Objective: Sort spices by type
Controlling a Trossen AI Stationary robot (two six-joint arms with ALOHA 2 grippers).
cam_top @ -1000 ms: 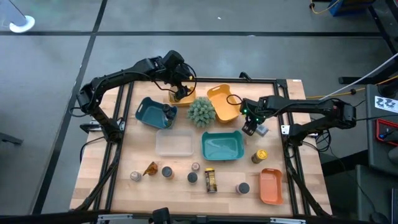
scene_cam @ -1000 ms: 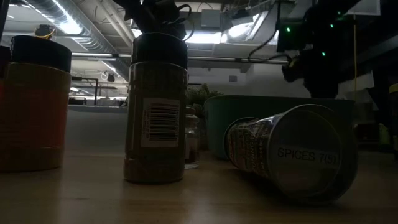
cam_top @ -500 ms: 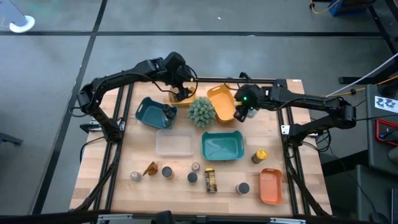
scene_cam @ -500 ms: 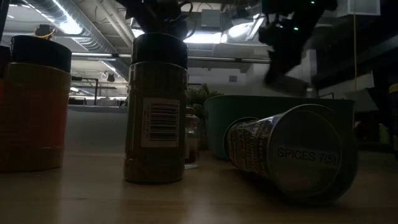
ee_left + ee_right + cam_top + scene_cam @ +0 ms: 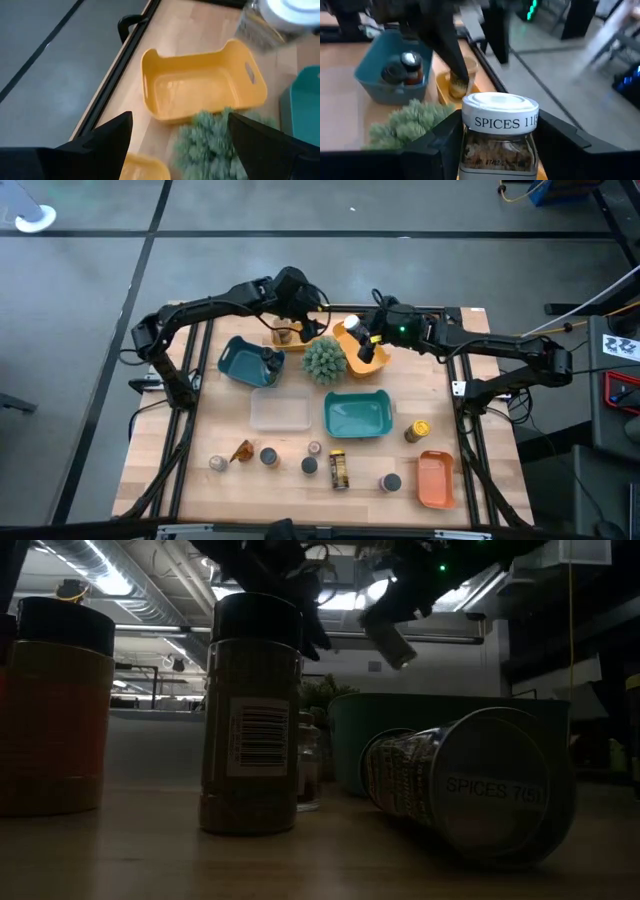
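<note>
Height is what the coming move turns on: my right gripper (image 5: 362, 340) holds a white-capped spice jar (image 5: 498, 135) tight between its fingers, cap marked "SPICES 11", and that jar hangs over the yellow tray (image 5: 357, 346) at about one o'clock on the desk (image 5: 225, 430), not yet set down. In the low view the jar (image 5: 387, 639) is well above the desk and tilted, its long axis slanting rather than plumb. From the gripper the tray floor lies straight below, but I judge the next step is a handover of the jar to my left gripper.

My left gripper (image 5: 293, 313) sits at roughly twelve o'clock, just beside a tan jar (image 5: 283, 334) on a second yellow tray at the desk's far edge; its fingers stand wide apart with nothing between them. The right arm is plainly the nearer one to the tray in question.

A green spiky plant (image 5: 324, 360) stands touching the tray's near side, so I would keep the handover clear of it.
</note>
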